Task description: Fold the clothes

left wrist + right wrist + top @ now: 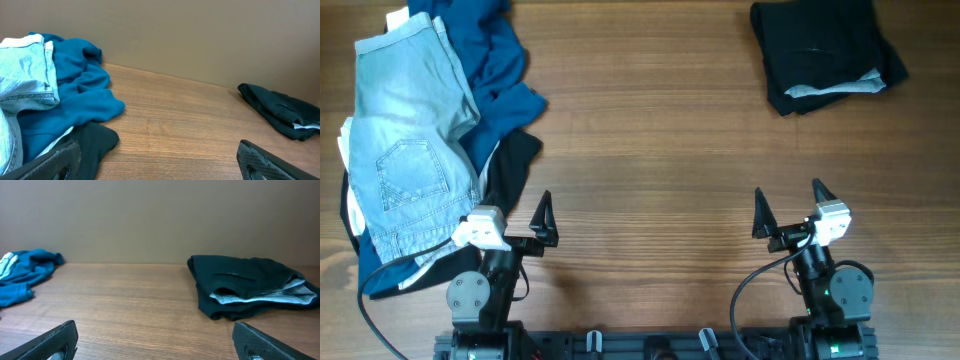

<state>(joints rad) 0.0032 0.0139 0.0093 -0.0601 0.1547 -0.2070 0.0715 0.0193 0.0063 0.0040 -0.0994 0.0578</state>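
Pale faded-blue denim shorts (405, 140) lie on top of a heap at the left edge, back pocket up. A deep-blue garment (495, 70) and a black garment (510, 165) lie under them, with a bit of white (345, 140) at the left. The left wrist view shows the shorts (22, 75), the deep-blue garment (75, 95) and the black one (97, 142). A folded black garment (825, 50) lies at the far right, also in the right wrist view (245, 285). My left gripper (510, 213) is open and empty beside the heap. My right gripper (788, 205) is open and empty.
The wooden table (650, 150) spans the view. A plain wall stands behind the far edge (150, 220). Both arm bases sit at the near edge.
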